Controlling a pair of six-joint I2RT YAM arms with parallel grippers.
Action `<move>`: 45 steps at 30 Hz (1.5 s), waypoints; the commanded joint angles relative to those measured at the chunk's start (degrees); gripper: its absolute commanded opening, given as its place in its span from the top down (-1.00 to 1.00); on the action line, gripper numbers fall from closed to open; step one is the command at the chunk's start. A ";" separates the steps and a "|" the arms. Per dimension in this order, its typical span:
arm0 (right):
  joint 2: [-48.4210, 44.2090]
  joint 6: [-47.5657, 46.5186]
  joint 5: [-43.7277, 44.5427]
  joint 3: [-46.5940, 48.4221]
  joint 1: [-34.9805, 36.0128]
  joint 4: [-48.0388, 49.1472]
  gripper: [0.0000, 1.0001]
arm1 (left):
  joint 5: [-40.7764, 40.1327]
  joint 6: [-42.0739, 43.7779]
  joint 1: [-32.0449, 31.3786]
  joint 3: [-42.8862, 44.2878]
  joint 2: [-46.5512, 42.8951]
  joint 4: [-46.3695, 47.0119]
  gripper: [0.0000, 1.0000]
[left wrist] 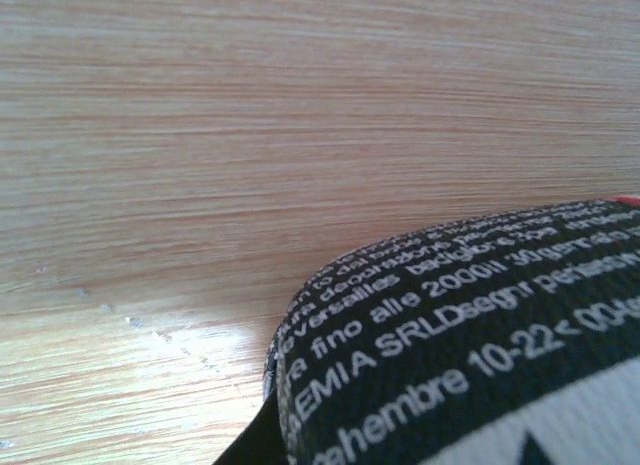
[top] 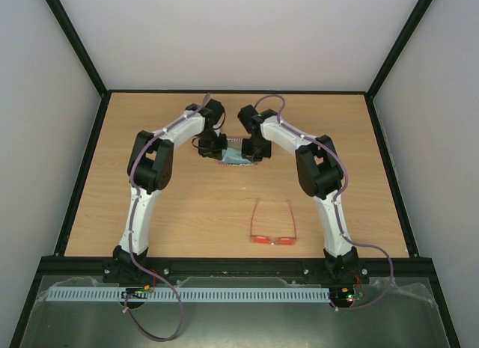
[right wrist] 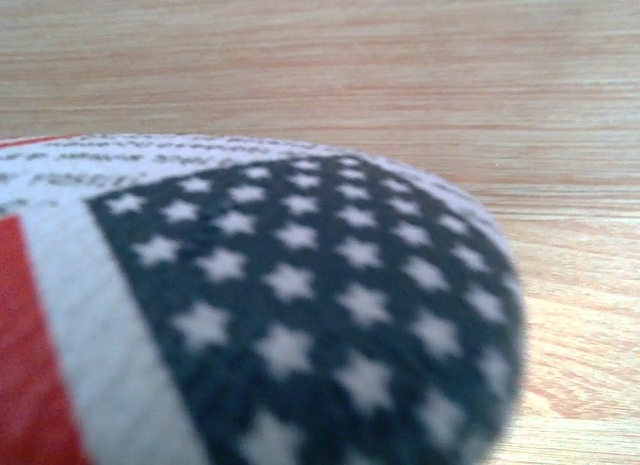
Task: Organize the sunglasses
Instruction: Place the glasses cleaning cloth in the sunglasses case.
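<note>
Opening the flag-patterned case [right wrist: 290, 295] well likely means bracing its ends evenly with the closed left gripper [top: 215, 146] and closed right gripper [top: 253, 147], any true pinch being unclear, while the sunglasses [top: 273, 241] lie well apart, nearer the robot.

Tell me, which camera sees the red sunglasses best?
The top camera. It shows the whole sunglasses lying unfolded on the table. The two wrist cameras miss them completely: each one sees only the printed case up close and some wood.
</note>
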 commanded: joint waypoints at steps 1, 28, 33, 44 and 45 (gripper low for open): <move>-0.75 0.21 3.15 2.56 -0.68 -2.62 0.97 | -2.51 0.77 0.06 -1.85 -2.59 -0.94 0.96; 1.45 -0.64 3.71 3.91 -1.35 -4.35 0.97 | -4.73 0.91 0.23 -2.05 -3.38 -1.53 0.96; 1.41 -0.72 3.58 3.31 -1.36 -4.28 0.97 | -4.72 0.44 0.23 -2.00 -3.91 -1.50 0.89; 1.45 -0.89 2.21 2.85 -1.36 -3.95 0.91 | -4.88 -0.36 0.23 -2.13 -5.20 -1.75 0.51; 1.45 -0.93 2.03 2.88 -1.33 -3.86 0.91 | -4.93 -0.40 0.23 -2.29 -5.36 -1.64 0.52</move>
